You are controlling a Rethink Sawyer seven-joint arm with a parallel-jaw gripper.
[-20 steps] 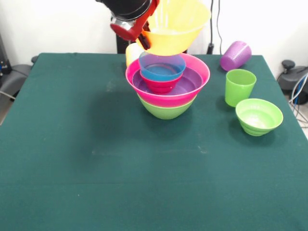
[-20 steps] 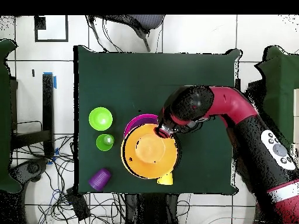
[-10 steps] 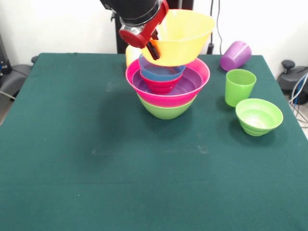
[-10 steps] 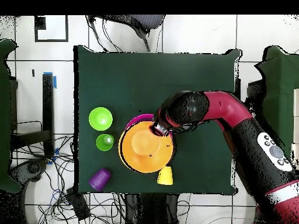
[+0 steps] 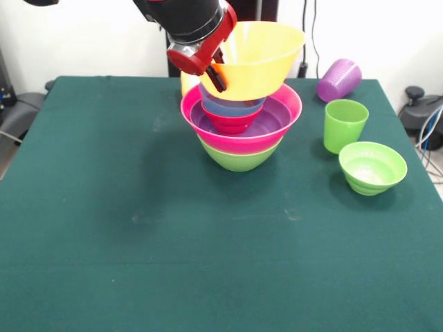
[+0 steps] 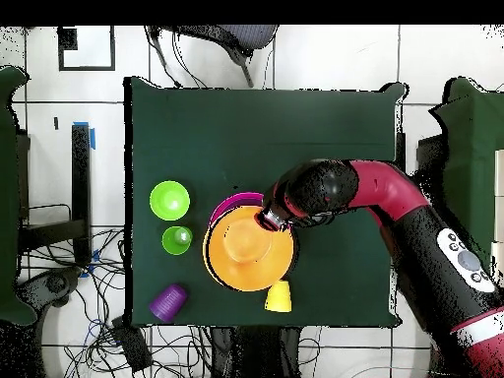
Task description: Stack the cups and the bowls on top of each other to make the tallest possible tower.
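Observation:
My gripper [image 5: 211,69] [image 6: 268,219] is shut on the rim of the large orange bowl [image 5: 257,59] [image 6: 247,248], which hangs tilted just above the tower [image 5: 241,128]. The tower has a green bowl [image 5: 239,159] as its base, then pink [image 5: 242,142], purple [image 5: 273,117], red [image 5: 230,123] and blue [image 5: 232,106] bowls nested inside. A green cup [image 5: 344,124] [image 6: 177,239] stands upright to the right. On its side at the back right lies the purple cup [image 5: 338,79] [image 6: 168,301]. The yellow cup [image 5: 187,79] [image 6: 280,295] lies on its side behind the tower, mostly hidden.
A small light green bowl [image 5: 372,167] [image 6: 169,200] sits by the table's right edge in the front view, near the green cup. The dark green table [image 5: 173,242] stretches wide in front of the tower.
The orange bowl has come down a little over the tower, to just above the blue bowl. The gripper still holds its rim.

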